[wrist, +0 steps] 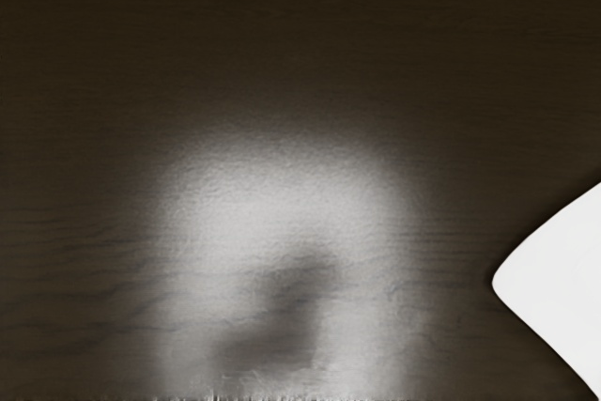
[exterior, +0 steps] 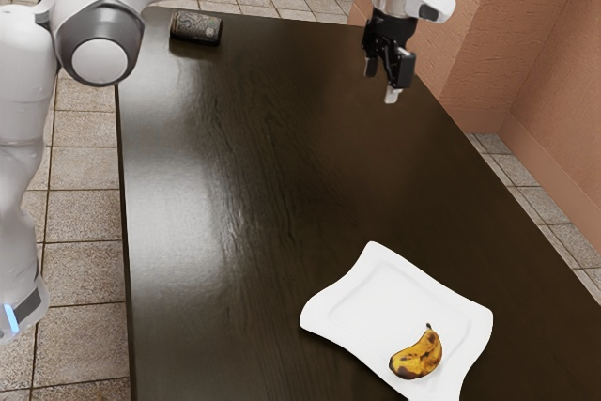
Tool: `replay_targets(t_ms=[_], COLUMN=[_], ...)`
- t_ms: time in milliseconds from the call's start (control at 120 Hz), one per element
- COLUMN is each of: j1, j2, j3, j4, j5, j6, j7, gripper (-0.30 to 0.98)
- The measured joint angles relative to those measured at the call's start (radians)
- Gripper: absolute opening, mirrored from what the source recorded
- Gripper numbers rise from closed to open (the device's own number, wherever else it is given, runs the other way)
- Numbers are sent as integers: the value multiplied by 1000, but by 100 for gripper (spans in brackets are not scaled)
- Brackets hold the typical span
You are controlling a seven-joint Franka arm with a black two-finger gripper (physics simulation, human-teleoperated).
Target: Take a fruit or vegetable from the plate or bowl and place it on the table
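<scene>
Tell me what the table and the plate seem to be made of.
The table looks like dark wood or wood veneer, semi-gloss: fine grain lines and a pale sheen. The plate is probably glazed ceramic, smooth and evenly white, though plastic is possible.

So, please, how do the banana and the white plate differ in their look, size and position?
The banana is yellow with dark patches; the plate is plain white. The banana is small, the plate much larger. The banana lies on the plate, while the plate rests directly on the table. Both have curved outlines.
</scene>
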Motion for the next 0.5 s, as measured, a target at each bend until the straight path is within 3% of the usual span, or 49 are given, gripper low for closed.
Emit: replay_targets(t_ms=[217, 500], j1=[-2, -8], j2=[-3, -13], j3=[-14, -36], j4=[0, 0], j5=[17, -36], j6=[-6, -55], j7=[-1, -6], gripper=[68, 68])
